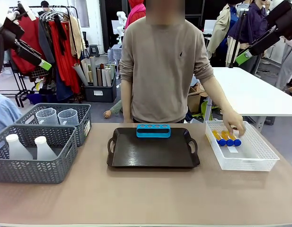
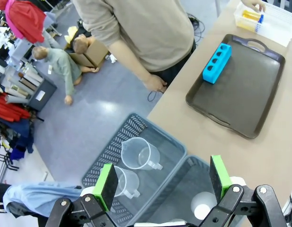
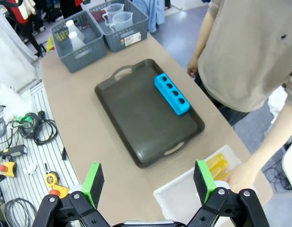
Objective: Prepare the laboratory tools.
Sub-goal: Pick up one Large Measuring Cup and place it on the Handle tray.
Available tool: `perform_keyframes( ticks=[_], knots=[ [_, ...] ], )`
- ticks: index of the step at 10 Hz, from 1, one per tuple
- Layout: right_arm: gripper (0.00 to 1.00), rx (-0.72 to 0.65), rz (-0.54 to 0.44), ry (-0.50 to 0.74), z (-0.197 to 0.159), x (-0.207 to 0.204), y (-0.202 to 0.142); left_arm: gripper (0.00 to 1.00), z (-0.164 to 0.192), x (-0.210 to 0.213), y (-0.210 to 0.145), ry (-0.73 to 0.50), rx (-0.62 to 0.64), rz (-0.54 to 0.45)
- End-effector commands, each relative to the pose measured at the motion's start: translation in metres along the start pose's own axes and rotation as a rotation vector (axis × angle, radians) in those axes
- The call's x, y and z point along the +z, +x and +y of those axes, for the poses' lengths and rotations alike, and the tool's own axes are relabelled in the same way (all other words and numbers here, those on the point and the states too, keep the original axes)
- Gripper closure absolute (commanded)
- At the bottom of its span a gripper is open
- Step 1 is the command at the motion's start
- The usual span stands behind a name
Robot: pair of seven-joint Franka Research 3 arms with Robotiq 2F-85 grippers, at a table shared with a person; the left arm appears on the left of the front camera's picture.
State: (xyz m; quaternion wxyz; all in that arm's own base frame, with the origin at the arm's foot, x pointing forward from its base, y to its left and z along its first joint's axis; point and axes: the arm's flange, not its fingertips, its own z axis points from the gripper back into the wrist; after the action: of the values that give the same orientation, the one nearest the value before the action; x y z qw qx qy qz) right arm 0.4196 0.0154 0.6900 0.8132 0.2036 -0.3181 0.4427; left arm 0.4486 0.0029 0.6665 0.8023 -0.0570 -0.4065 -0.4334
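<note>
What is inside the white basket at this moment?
In the white basket lie yellow tubes with blue caps; three caps show. The person's hand is in it too and covers their far ends, so a fourth tube cannot be confirmed.

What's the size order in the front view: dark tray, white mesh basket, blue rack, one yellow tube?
Largest to smallest:
1. dark tray
2. white mesh basket, a bit narrower than the tray and at a similar distance from the camera, so the order holds
3. blue rack
4. yellow tube, clearly the smallest
</note>
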Motion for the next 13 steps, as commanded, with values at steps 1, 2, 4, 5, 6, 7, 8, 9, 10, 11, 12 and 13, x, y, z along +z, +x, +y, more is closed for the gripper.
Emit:
perform_keyframes(
  ticks=[1, 2, 4, 5, 6, 7, 8, 9, 10, 11, 12, 13],
  knots=[
    [0.0, 0.002, -0.002, 0.001, 0.001, 0.0, 0.001, 0.0, 0.001, 0.003, 0.0, 0.008, 0.003, -0.011],
    [0.0, 0.002, -0.002, 0.001, 0.001, 0.0, 0.001, 0.0, 0.001, 0.003, 0.0, 0.008, 0.003, -0.011],
    [0.0, 0.002, -0.002, 0.001, 0.001, 0.0, 0.001, 0.0, 0.001, 0.003, 0.0, 0.008, 0.003, -0.011],
    [0.0, 0.002, -0.002, 0.001, 0.001, 0.0, 0.001, 0.0, 0.001, 0.003, 0.0, 0.008, 0.003, -0.011],
    [0.0, 0.002, -0.002, 0.001, 0.001, 0.0, 0.001, 0.0, 0.0, 0.0, 0.0, 0.001, 0.0, 0.0],
    [0.0, 0.002, -0.002, 0.001, 0.001, 0.0, 0.001, 0.0, 0.001, 0.007, 0.006, 0.061, 0.005, 0.074],
    [0.0, 0.002, -0.002, 0.001, 0.001, 0.0, 0.001, 0.0, 0.006, 0.012, 0.012, 0.125, 0.01, 0.204],
    [0.0, 0.002, -0.002, 0.001, 0.001, 0.0, 0.001, 0.0, 0.011, 0.007, 0.014, 0.165, 0.031, 0.291],
    [0.0, 0.002, -0.002, 0.001, 0.001, 0.0, 0.001, 0.0, 0.019, 0.001, 0.013, 0.176, 0.052, 0.378],
    [0.0, 0.002, -0.002, 0.001, 0.001, 0.0, 0.001, 0.0, 0.026, -0.006, 0.012, 0.172, 0.065, 0.4],
    [0.0, 0.002, -0.002, 0.001, 0.001, 0.0, 0.001, 0.0, 0.033, -0.014, 0.009, 0.18, 0.106, 0.446],
    [0.0, 0.002, -0.002, 0.001, 0.001, 0.0, 0.001, 0.0, 0.038, -0.024, 0.002, 0.196, 0.145, 0.496]
  ],
)
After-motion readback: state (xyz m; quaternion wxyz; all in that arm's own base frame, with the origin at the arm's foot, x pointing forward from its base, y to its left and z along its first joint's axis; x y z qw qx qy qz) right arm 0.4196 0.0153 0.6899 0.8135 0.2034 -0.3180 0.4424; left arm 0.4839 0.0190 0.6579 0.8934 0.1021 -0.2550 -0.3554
